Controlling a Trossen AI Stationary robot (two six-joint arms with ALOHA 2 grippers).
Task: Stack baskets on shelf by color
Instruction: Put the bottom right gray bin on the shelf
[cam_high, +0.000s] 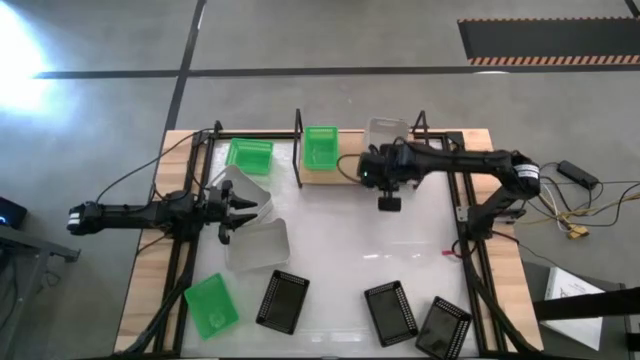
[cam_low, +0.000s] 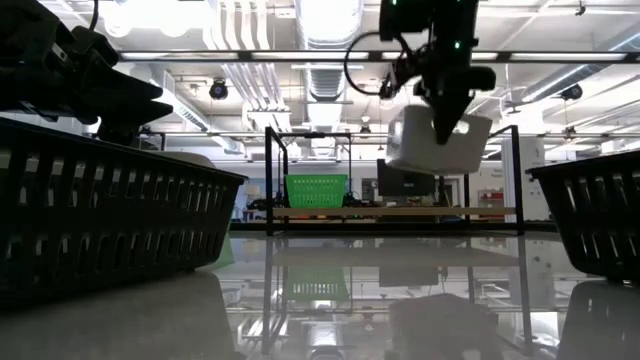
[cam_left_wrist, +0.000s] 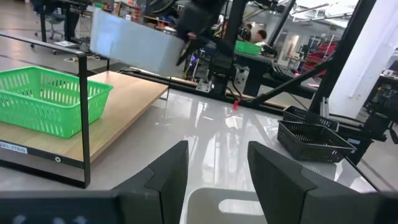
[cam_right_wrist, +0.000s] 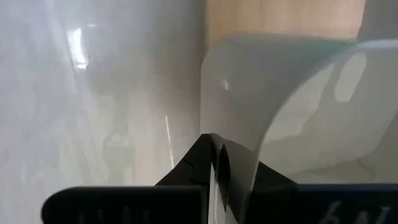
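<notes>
My right gripper (cam_high: 386, 152) is shut on a translucent white-grey basket (cam_high: 388, 133), which it holds in the air by the right half of the wooden shelf (cam_high: 347, 172). In the low view this basket (cam_low: 440, 142) hangs tilted above the plank (cam_low: 400, 212). One green basket (cam_high: 320, 147) stands on the shelf, and another (cam_high: 248, 155) lies left of it. My left gripper (cam_high: 236, 206) is open and level at the table's left, above two translucent baskets (cam_high: 258, 245) and holding nothing. My right gripper pinches one thin wall of the translucent basket (cam_right_wrist: 231, 163) between its two fingers, at the rim. The fingers come from above, slanting down. The basket is lifted clear and hangs tilted below the fingers (cam_low: 445, 112).
A third green basket (cam_high: 212, 305) and three black mesh baskets (cam_high: 283, 300) (cam_high: 390, 312) (cam_high: 443, 328) lie along the near edge. The shelf's black upright posts (cam_high: 298, 150) stand at its two ends. Cables lie off the table's right side (cam_high: 575, 215).
</notes>
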